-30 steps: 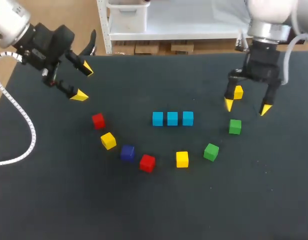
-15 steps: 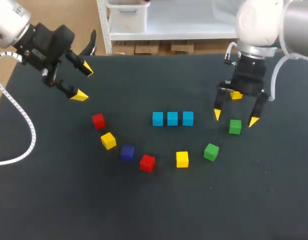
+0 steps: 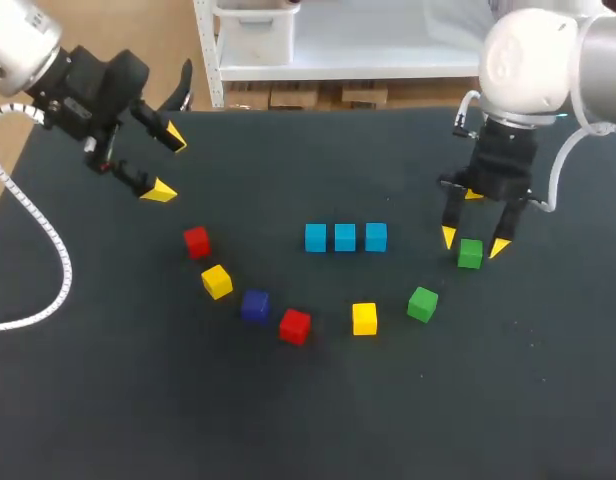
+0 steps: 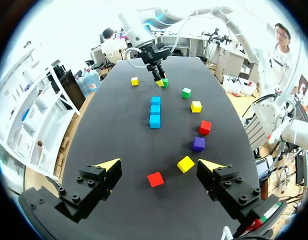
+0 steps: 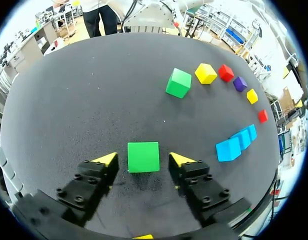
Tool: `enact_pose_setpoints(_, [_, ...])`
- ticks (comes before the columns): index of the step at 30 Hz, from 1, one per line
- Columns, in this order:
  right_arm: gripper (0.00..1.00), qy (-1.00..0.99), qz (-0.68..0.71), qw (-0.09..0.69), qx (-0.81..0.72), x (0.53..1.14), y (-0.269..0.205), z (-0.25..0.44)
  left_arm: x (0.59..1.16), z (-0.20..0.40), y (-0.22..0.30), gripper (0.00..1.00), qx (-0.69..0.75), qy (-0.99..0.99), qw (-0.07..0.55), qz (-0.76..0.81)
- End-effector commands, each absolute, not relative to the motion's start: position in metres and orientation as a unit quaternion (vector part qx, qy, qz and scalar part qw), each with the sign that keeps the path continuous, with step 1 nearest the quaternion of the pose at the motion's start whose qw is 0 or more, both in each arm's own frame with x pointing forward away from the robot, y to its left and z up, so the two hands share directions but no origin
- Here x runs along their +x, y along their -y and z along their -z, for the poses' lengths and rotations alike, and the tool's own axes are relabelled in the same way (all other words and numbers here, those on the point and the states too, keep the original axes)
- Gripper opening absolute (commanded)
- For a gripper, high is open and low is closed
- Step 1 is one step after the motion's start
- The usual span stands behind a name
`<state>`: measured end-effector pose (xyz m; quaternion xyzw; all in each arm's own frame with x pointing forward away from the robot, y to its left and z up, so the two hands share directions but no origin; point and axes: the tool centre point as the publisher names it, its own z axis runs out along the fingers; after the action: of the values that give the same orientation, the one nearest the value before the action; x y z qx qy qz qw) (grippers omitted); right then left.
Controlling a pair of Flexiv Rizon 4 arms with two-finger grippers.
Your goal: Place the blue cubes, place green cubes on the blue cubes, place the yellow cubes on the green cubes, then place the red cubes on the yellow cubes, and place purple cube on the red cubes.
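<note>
Three blue cubes (image 3: pixel 345 237) lie in a row at mid table. My right gripper (image 3: pixel 474 243) is down over a green cube (image 3: pixel 470 253). In the right wrist view this green cube (image 5: pixel 143 156) sits between the yellow fingertips (image 5: pixel 106 159) with a gap on each side, so the gripper (image 5: pixel 143 160) is open. A second green cube (image 3: pixel 422 303) lies nearer, with yellow (image 3: pixel 364 318), red (image 3: pixel 294 325), purple (image 3: pixel 254 305), yellow (image 3: pixel 216 281) and red (image 3: pixel 196 241) cubes in an arc. My left gripper (image 3: pixel 168 163) hangs open at the far left, holding nothing.
Another yellow cube (image 3: pixel 473 192) peeks out behind the right gripper. The dark table (image 3: pixel 308 420) reaches to the near edge past the arc of cubes. In the left wrist view the nearest red cube (image 4: pixel 155 179) lies just ahead of that gripper (image 4: pixel 160 166).
My right arm moved nearer and down from beside the far yellow cube to straddle the green cube, and its fingers narrowed. The left arm stayed put.
</note>
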<state>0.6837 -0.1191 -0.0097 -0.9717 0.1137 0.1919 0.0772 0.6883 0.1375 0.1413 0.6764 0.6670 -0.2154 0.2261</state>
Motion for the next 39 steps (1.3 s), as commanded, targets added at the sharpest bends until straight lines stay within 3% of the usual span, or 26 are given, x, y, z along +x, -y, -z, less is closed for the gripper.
enact_pose_setpoints(1, [0.4, -0.114, -0.191, 0.076, -0.972, 0.684, 0.12, 0.01, 0.688, -0.141, -0.139, 1.0, 0.677, -0.666, 0.228, 0.216])
enact_pose_setpoints(2, [0.29, -0.114, -0.191, 0.075, -0.972, 0.684, 0.12, 0.011, 0.688, -0.141, -0.139, 1.0, 0.677, -0.666, 0.228, 0.216])
enact_pose_setpoints(6, [0.16, -0.114, -0.192, 0.073, -0.972, 0.685, 0.12, 0.011, 0.688, -0.141, -0.139, 1.0, 0.677, -0.666, 0.228, 0.216])
enact_pose_setpoints(7, [0.0, -0.113, -0.192, 0.073, -0.972, 0.685, 0.12, 0.011, 0.688, -0.141, -0.139, 1.0, 0.677, -0.666, 0.228, 0.216])
enact_pose_setpoints(15, [0.0, -0.205, -0.202, 0.073, -0.955, 0.681, 0.109, 0.005, 0.688, -0.141, -0.139, 1.0, 0.677, -0.666, 0.228, 0.216])
enact_pose_setpoints(23, [0.0, -0.431, -0.247, 0.16, -0.853, 0.661, 0.089, 0.006, 0.688, -0.141, -0.139, 1.0, 0.677, -0.666, 0.228, 0.216])
enact_pose_setpoints(39, [0.0, -0.746, -0.129, 0.197, -0.623, 0.648, 0.075, 0.011, 0.688, -0.141, -0.139, 1.0, 0.677, -0.666, 0.228, 0.216])
